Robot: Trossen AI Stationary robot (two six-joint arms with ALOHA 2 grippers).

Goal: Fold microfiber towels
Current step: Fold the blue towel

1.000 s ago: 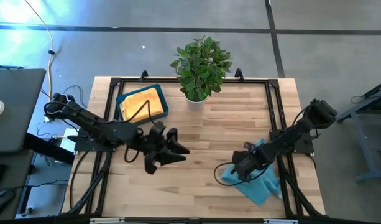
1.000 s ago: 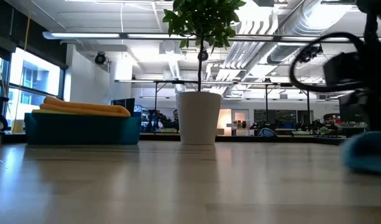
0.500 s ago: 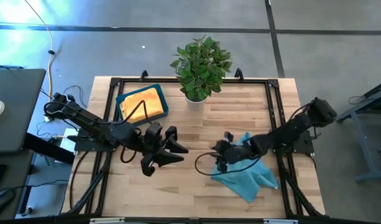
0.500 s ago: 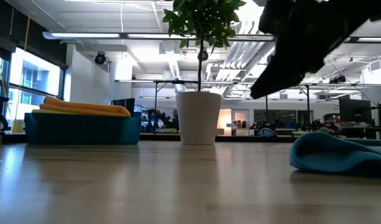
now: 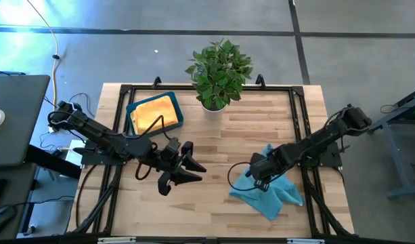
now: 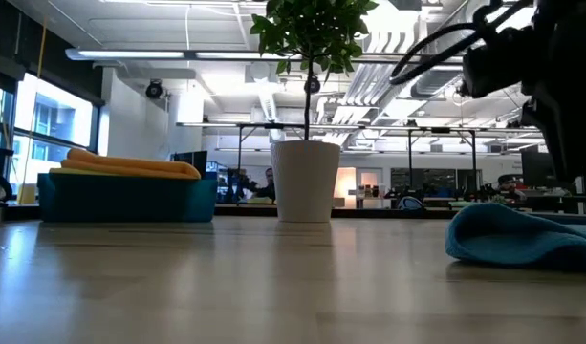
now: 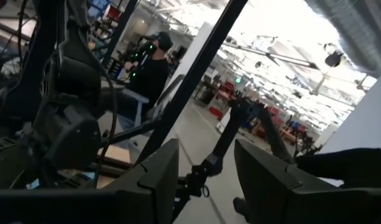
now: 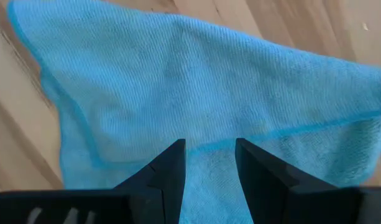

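On the right half of the wooden table (image 5: 214,135), the teal-blue microfiber towel (image 5: 278,193) lies rumpled and unfolded beneath the empty, parted right gripper (image 5: 256,180), while the left gripper (image 5: 187,171) waits parted and empty, and yellow-orange towels (image 5: 153,112) sit in the blue tray (image 5: 131,108).

Both arms are dark, near-black, built of jointed segments; the left arm (image 5: 102,139) and right arm (image 5: 315,146) each carry a looping black cable; the fingers (image 8: 167,171) are flat, black, angular, matte plates with bevelled inner edges.
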